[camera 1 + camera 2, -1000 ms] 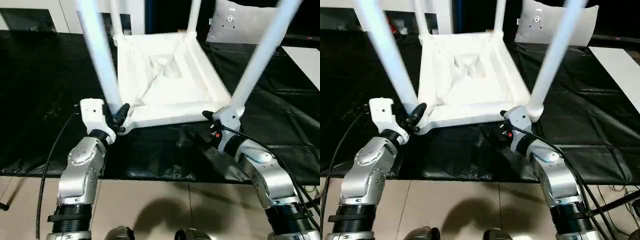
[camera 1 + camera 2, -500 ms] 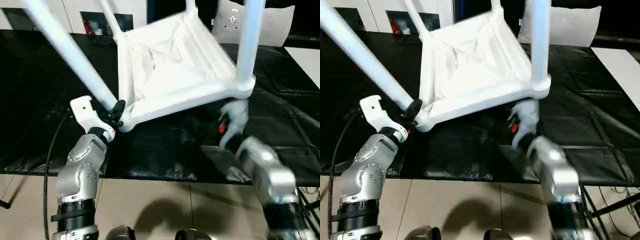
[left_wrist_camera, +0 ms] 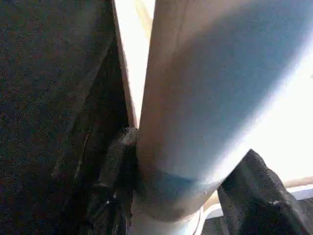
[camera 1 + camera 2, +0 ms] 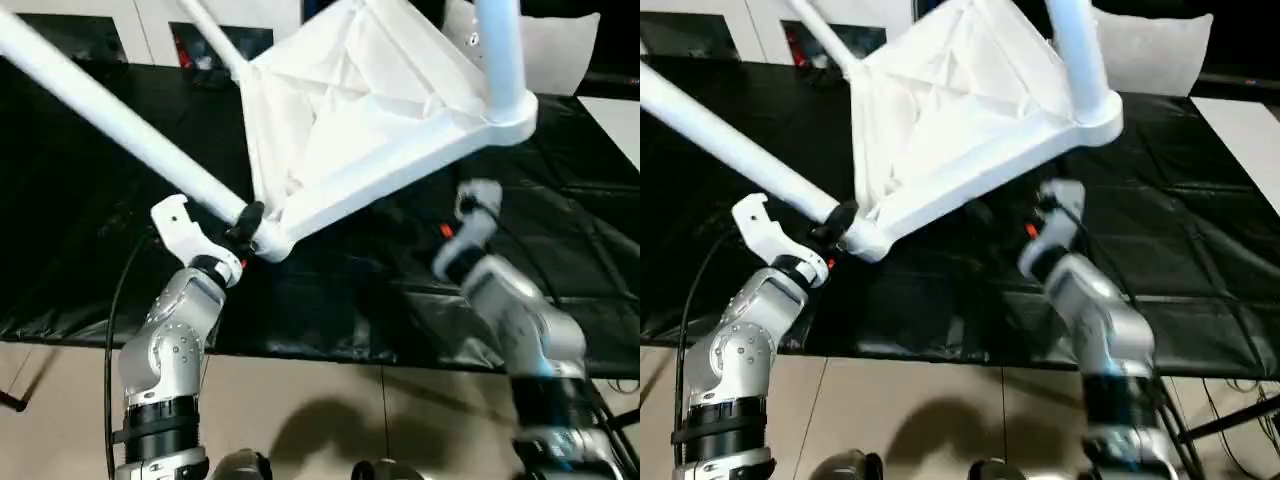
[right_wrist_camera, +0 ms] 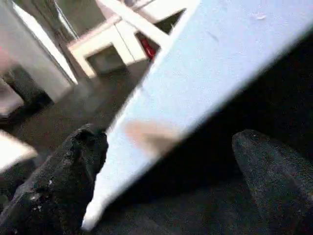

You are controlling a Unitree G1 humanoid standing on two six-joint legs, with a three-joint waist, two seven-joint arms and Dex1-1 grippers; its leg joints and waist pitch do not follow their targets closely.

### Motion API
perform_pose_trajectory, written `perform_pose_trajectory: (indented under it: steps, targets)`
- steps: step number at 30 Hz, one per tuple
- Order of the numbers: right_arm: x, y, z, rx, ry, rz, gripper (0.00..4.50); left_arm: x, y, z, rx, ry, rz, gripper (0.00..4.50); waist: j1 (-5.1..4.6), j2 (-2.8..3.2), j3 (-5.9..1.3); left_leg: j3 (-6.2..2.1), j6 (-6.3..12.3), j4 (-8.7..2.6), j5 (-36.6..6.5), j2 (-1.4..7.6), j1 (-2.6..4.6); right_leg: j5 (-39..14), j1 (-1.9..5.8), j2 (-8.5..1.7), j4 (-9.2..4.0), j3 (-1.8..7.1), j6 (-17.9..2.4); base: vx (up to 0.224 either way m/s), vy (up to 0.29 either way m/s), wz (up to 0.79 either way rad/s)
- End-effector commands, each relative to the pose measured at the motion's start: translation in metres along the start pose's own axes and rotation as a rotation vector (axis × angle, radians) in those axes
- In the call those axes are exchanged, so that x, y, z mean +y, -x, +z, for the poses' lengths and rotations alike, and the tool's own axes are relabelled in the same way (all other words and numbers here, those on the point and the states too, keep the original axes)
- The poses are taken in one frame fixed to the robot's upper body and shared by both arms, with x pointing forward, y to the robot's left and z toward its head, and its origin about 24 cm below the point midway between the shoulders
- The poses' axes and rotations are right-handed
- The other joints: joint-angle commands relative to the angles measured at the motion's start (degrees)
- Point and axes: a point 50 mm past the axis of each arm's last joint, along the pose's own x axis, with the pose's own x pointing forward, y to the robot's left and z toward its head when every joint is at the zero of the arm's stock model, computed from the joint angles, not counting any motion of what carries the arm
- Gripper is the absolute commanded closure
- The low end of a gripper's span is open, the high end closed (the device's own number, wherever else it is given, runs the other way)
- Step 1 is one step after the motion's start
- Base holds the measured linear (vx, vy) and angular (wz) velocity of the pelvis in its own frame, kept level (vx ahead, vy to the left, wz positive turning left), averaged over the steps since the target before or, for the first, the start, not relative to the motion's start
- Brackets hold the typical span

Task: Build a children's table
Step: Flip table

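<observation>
The children's table [image 4: 350,110] is upside down and tilted, its near right corner [image 4: 510,120] raised high and its near left corner low over the black sheet. My left gripper [image 4: 243,222] is shut on the near left leg [image 4: 110,120] just above its socket. In the left wrist view that leg [image 3: 205,98] sits between the black fingers [image 3: 112,166]. My right gripper [image 4: 470,200] is open below the raised corner, apart from it. In the right wrist view the table's white edge [image 5: 195,83] lies beyond the wide-apart fingers [image 5: 58,181].
A black sheet [image 4: 80,250] covers the work surface, and its front edge runs beneath my forearms. At the back stands a white cabinet [image 4: 150,25], with a white cushion-like thing [image 4: 570,50] at the back right. A white panel [image 4: 620,115] lies at the right edge.
The table has tipped, its right side lifting while it pivots on the left corner that I hold. The near right leg has risen away from my right gripper, which has stayed open.
</observation>
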Motion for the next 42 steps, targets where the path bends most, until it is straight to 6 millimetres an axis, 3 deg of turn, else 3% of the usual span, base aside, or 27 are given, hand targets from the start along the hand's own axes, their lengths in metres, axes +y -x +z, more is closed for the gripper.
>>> perform_pose_trajectory:
  steps: [1, 10, 13, 16, 18, 19, 22, 23, 26, 31, 42]
  targets:
    - [-0.004, 0.000, 0.000, -0.010, -0.038, -0.016, 0.00, -0.011, -0.003, -0.017, 0.079, 0.091, -0.060, 2.46, 0.02, -0.40, -4.10, -1.23, 4.25, -4.02, -4.3, 4.05, 1.22, -6.3, 2.39, -4.92, -3.84, 2.64, -13.0, 0.000, 0.000, 0.00]
    - [-0.005, -0.037, -0.003, -0.075, -0.224, -0.101, 0.00, -0.017, -0.005, -0.019, 0.102, 0.083, -0.089, 2.46, 0.33, -0.26, -4.31, -1.06, 4.13, -3.98, -3.1, 4.07, 1.23, -3.6, 2.51, -5.07, -3.34, 2.59, -14.1, 0.000, 0.000, 0.00]
    - [-0.002, -0.042, 0.000, -0.117, -0.273, -0.091, 0.00, -0.019, -0.005, -0.021, 0.114, 0.078, -0.100, 2.46, 0.67, 0.00, -4.44, -1.02, 4.36, -3.91, -2.7, 4.16, 1.40, -2.0, 2.45, -4.96, -3.12, 2.53, -14.2, 0.000, 0.000, 0.00]
    - [0.008, -0.052, 0.009, -0.220, -0.435, -0.005, 0.00, -0.022, -0.006, -0.024, 0.131, 0.068, -0.113, 2.46, 0.91, 0.07, -4.54, -0.96, 4.99, -3.88, -2.4, 4.18, 1.35, 0.6, 2.55, -4.96, -2.78, 2.56, -14.7, 0.000, 0.000, 0.00]
    - [0.012, -0.057, 0.012, -0.251, -0.505, 0.025, 0.00, -0.023, -0.006, -0.025, 0.140, 0.063, -0.122, 2.46, 0.95, 0.15, -4.46, -0.98, 4.88, -3.97, -3.5, 4.18, 1.34, -0.5, 2.54, -5.00, -2.95, 2.49, -14.9, 0.000, 0.000, 0.00]
    - [0.013, -0.060, 0.012, -0.263, -0.546, 0.026, 0.29, -0.024, -0.006, -0.026, 0.147, 0.054, -0.129, 2.46, 0.88, -0.05, -4.40, -0.91, 4.92, -3.99, -3.4, 4.19, 1.27, -0.4, 2.55, -4.96, -2.96, 2.49, -14.9, 0.000, 0.000, 0.00]
    - [0.013, -0.063, 0.011, -0.272, -0.565, 0.018, 0.36, -0.025, -0.005, -0.028, 0.156, 0.042, -0.133, 2.46, 0.95, 0.10, -4.60, -0.92, 4.95, -3.86, -2.0, 4.17, 1.28, 0.8, 2.58, -5.00, -2.71, 2.38, -15.1, 0.000, 0.000, 0.00]
    - [0.013, -0.064, 0.011, -0.285, -0.583, 0.013, 0.67, -0.025, -0.005, -0.028, 0.159, 0.039, -0.135, 2.46, 0.91, -0.04, -4.60, -0.88, 5.22, -3.82, -1.5, 4.16, 1.25, 1.5, 2.59, -4.99, -2.64, 2.39, -15.3, 0.000, 0.000, 0.00]
    - [0.012, -0.066, 0.012, -0.301, -0.614, 0.004, 0.74, -0.026, -0.005, -0.029, 0.165, 0.033, -0.141, 2.46, 0.95, 0.01, -4.60, -0.87, 5.75, -3.79, -1.4, 4.17, 1.23, 1.2, 2.61, -5.09, -2.65, 2.38, -15.4, 0.000, 0.000, 0.00]
    - [0.012, -0.069, 0.010, -0.292, -0.603, 0.004, 1.14, -0.027, -0.005, -0.030, 0.174, 0.024, -0.149, 2.46, 0.89, 0.06, -4.46, -0.87, 5.04, -3.93, -2.7, 4.17, 1.22, -1.0, 2.56, -5.03, -2.91, 2.33, -15.2, 0.000, 0.000, 0.00]
    - [0.010, -0.072, 0.006, -0.244, -0.548, -0.030, 2.03, -0.027, -0.006, -0.030, 0.178, 0.016, -0.144, 2.46, 0.89, 0.02, -4.57, -0.85, 5.51, -3.80, -1.9, 4.17, 1.19, 0.1, 2.62, -5.11, -2.73, 2.33, -15.8, 0.000, 0.000, 0.00]
